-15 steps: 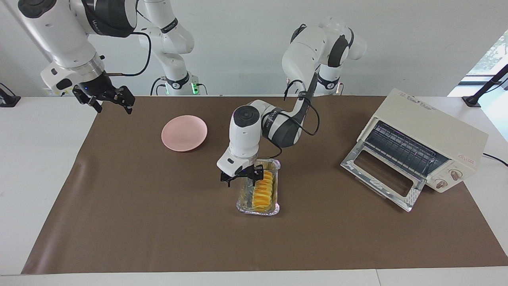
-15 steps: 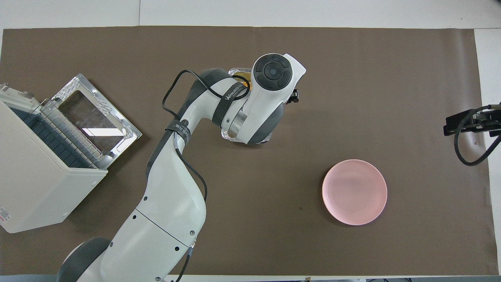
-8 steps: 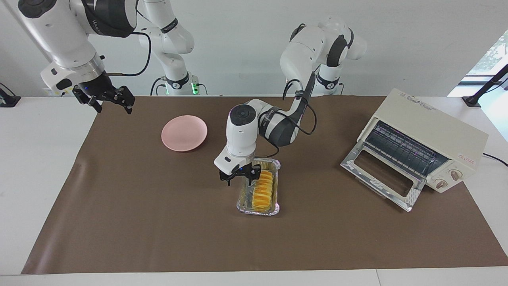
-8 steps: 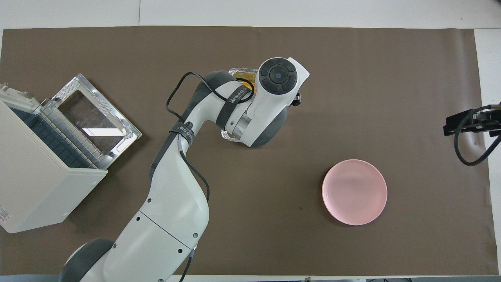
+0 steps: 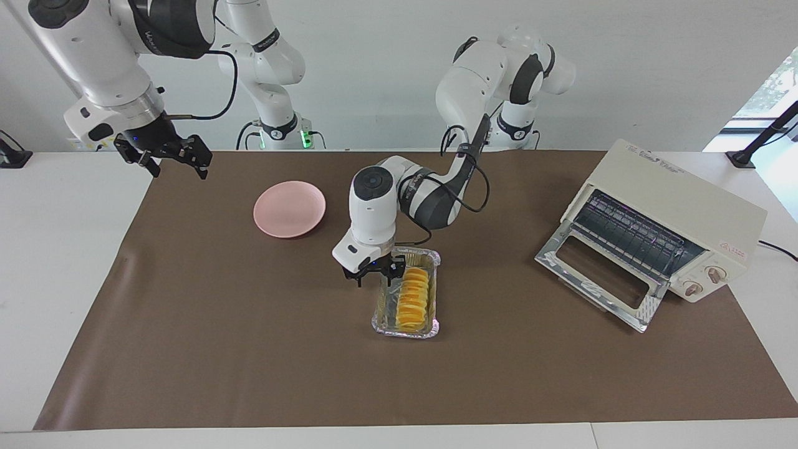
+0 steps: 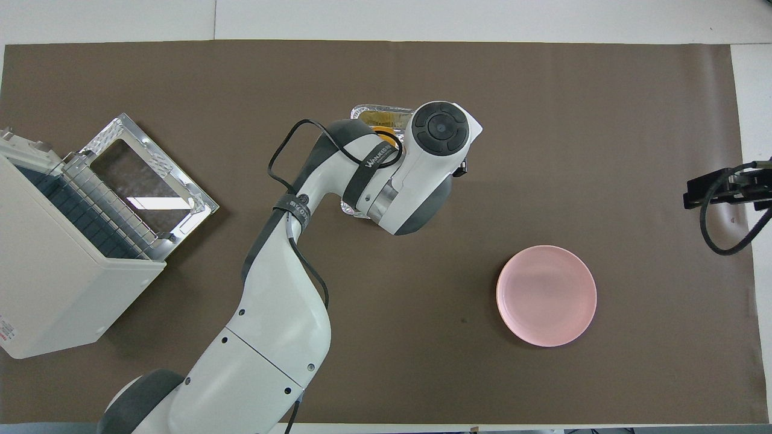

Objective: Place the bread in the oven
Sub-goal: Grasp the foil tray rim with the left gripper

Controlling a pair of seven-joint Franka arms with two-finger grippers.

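Just beside the left claw (image 5: pixel 374 275), bread (image 5: pixel 413 298) lies in its tray (image 5: pixel 381 323).

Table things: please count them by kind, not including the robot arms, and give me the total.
Bread: 1, the bread in the foil tray.
Trays: 1, the foil tray.
Plates: 1, the pink plate.
Ovens: 1, the oven, with its door open.
Total: 4.
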